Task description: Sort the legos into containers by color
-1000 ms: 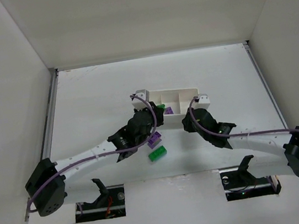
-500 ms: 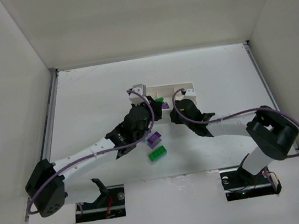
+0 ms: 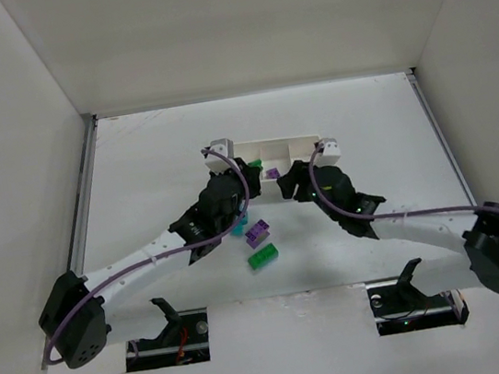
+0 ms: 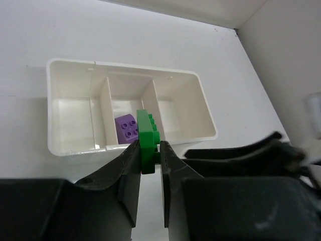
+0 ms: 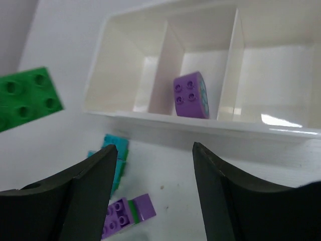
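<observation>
- There's the left tool (image 4: 149, 153), clamped on a green brick (image 4: 146, 138), edge-up at the white tray (image 4: 70, 65) near wall.
- A purple brick (image 4: 126, 128) sits in the middle compartment (image 4: 123, 90).
- The right tool (image 5: 154, 155) is spread wide, holding nothing.
- A cyan brick (image 5: 116, 145), a loose purple brick (image 5: 125, 216) and a second green brick (image 3: 262, 257) lie on the counter (image 3: 135, 166).

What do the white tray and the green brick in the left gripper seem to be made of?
The white tray looks like thin moulded plastic with a glossy finish: its walls carry soft bright reflections. The green brick is probably hard plastic, smooth and opaque, judging by its even colour, crisp edges and moulded round studs.
</observation>
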Controlling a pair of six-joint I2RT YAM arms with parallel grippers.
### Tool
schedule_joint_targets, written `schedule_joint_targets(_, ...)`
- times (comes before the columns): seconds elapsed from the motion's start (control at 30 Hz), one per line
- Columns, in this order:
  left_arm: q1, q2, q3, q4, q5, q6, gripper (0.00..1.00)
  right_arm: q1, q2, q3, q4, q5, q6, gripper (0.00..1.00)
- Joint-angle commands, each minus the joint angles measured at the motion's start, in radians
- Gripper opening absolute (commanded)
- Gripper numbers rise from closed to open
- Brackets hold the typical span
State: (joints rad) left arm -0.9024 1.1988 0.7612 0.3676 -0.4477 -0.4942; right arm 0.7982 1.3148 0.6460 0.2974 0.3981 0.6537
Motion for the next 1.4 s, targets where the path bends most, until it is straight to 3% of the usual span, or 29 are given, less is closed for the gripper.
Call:
schedule_joint_targets(0.0,0.036,0.015,0.018,0.027,-0.003,0.025,0.11,-0.049,-0.132,-0.040,0.025,0.076,-0.057,0.62)
schedule_joint_targets(0.1,0.062,0.045,0.052,0.025,0.044,0.020,0.13,-0.115,-0.184,-0.094,0.042,0.152,-0.043,0.37)
schedule_joint_targets(0.2,0.050,0.125,0.121,0.024,0.082,0.014,0.13,-0.158,-0.239,-0.186,0.083,0.251,0.058,0.26)
schedule_joint_targets(0.43,-0.006,0.350,0.306,0.036,0.127,0.026,0.14,-0.276,-0.370,-0.295,0.077,0.252,0.141,0.52)
schedule_joint_targets(0.73,-0.011,0.576,0.506,-0.006,0.156,0.031,0.14,-0.314,-0.358,-0.295,0.078,0.163,0.149,0.55)
schedule_joint_targets(0.93,-0.011,0.595,0.526,-0.007,0.147,0.032,0.13,-0.319,-0.338,-0.296,0.094,0.143,0.152,0.55)
schedule_joint_targets(1.13,0.041,0.437,0.344,0.011,0.058,0.049,0.13,-0.319,-0.330,-0.295,0.105,0.119,0.146,0.56)
schedule_joint_targets(1.23,0.072,0.374,0.274,0.020,0.079,0.022,0.14,-0.316,-0.315,-0.286,0.108,0.114,0.146,0.57)
schedule_joint_targets(1.37,0.032,0.399,0.328,0.025,0.136,0.025,0.14,-0.316,-0.299,-0.281,0.114,0.125,0.141,0.57)
